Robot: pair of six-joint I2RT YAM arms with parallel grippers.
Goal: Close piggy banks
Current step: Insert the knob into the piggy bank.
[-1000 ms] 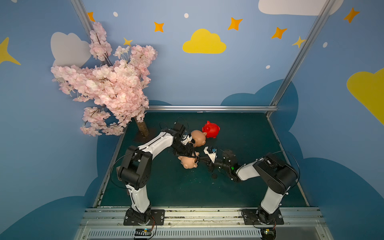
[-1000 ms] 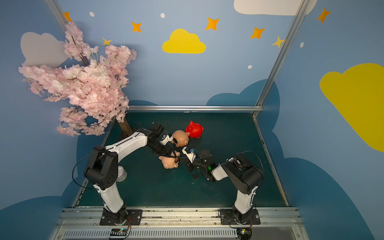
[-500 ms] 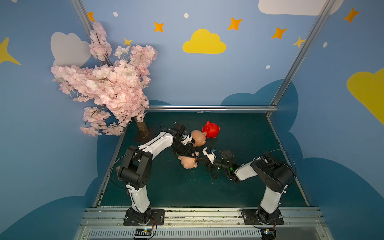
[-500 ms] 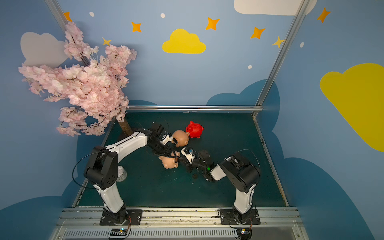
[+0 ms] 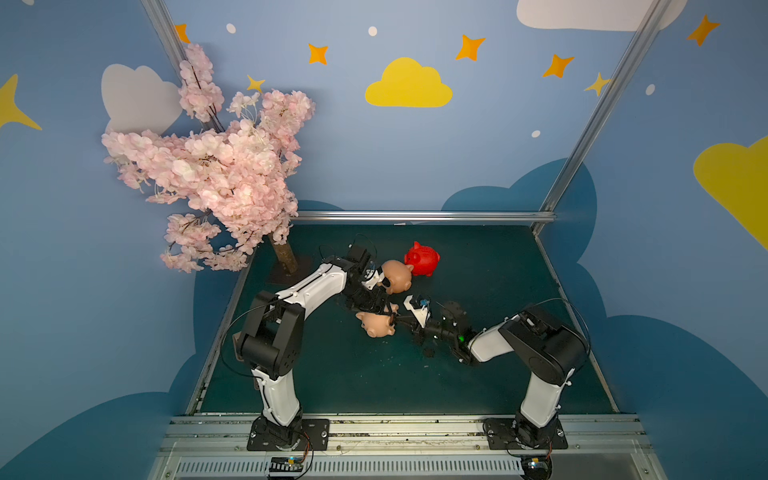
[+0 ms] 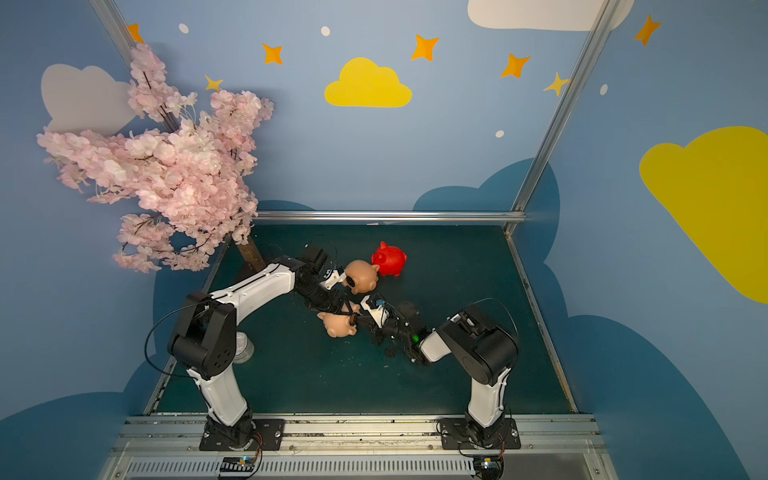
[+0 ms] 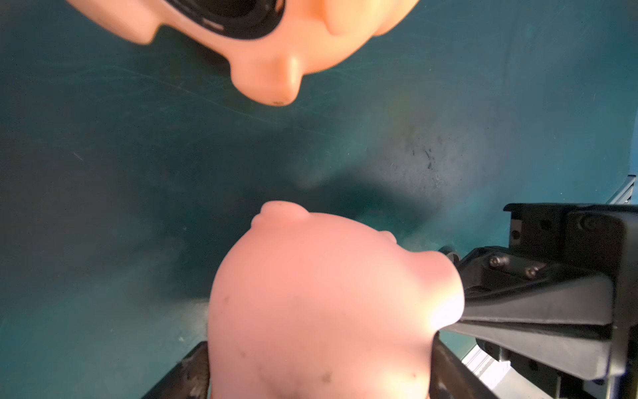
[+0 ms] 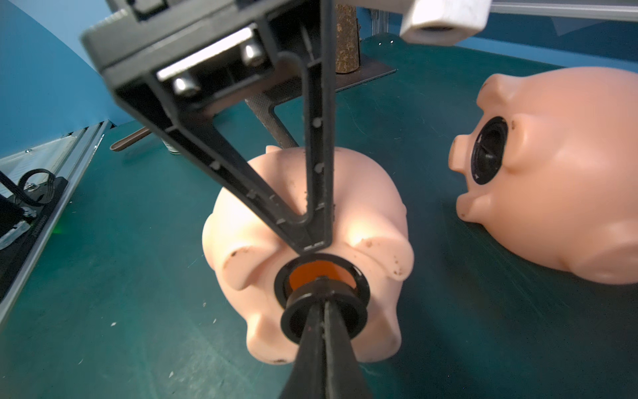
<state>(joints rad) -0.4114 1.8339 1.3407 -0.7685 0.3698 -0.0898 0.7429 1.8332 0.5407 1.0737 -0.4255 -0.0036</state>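
- Your left gripper [image 7: 319, 373] grasps the near peach piggy bank [image 8: 373, 214] mid-mat.
- Right gripper [image 8: 324, 311] is clenched on a black plug [image 8: 293, 321] at its belly hole, left finger [image 8: 317, 172] crowding.
- 2 more behind: far peach piggy bank [image 8: 559, 179], red piggy bank [image 5: 424, 258].

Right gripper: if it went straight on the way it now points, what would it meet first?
Probably the open hole of the peach piggy bank in the left gripper; the black plug in the right gripper sits at its rim.

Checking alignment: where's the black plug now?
Right wrist view: black plug pinched in right hand, at the belly hole of the nearer peach piggy bank, mid-table.
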